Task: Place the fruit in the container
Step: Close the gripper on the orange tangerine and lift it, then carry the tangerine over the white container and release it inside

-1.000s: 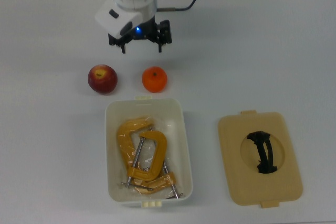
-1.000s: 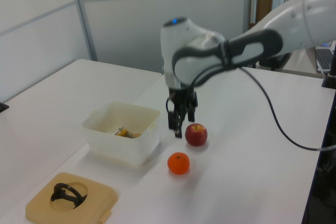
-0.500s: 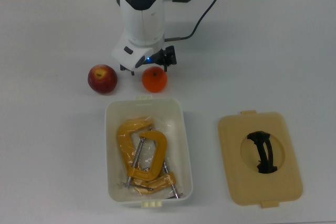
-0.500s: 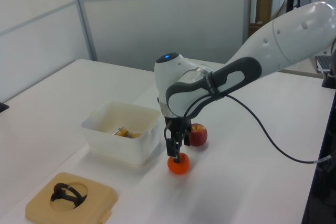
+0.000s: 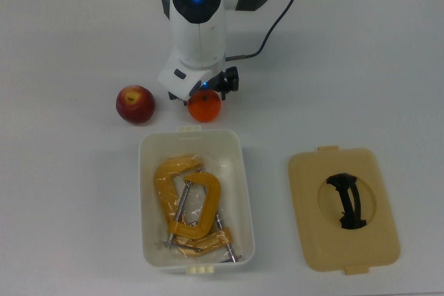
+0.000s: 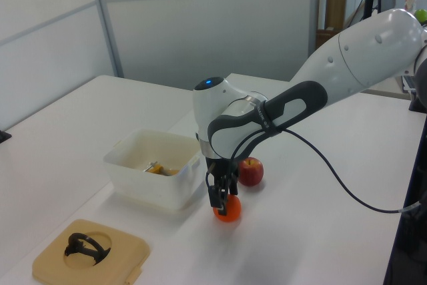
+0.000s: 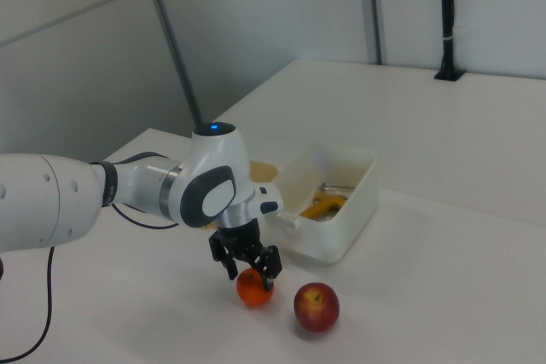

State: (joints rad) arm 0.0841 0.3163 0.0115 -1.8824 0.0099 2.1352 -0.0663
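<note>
On the white desk point(image 5: 361, 60), the gripper point(image 6: 222, 199) is down over the orange point(image 5: 205, 107), its fingers spread to either side of the fruit's top; whether they touch it cannot be told. The orange sits on the desk just beside one short end of the tub point(image 5: 244, 192). The apple point(image 5: 135, 104), dark red with a yellow patch, lies to the top view's left of the orange, apart from it and from the arm. The tub is open and holds yellow clamps point(image 5: 187, 202). To the top view's right of the tub, well clear of it, lies the tan lid point(image 5: 305, 240) with its black handle point(image 5: 349, 201) facing up. A blue light glows on the arm point(image 5: 198, 12). No writing or brand can be read on anything.
</note>
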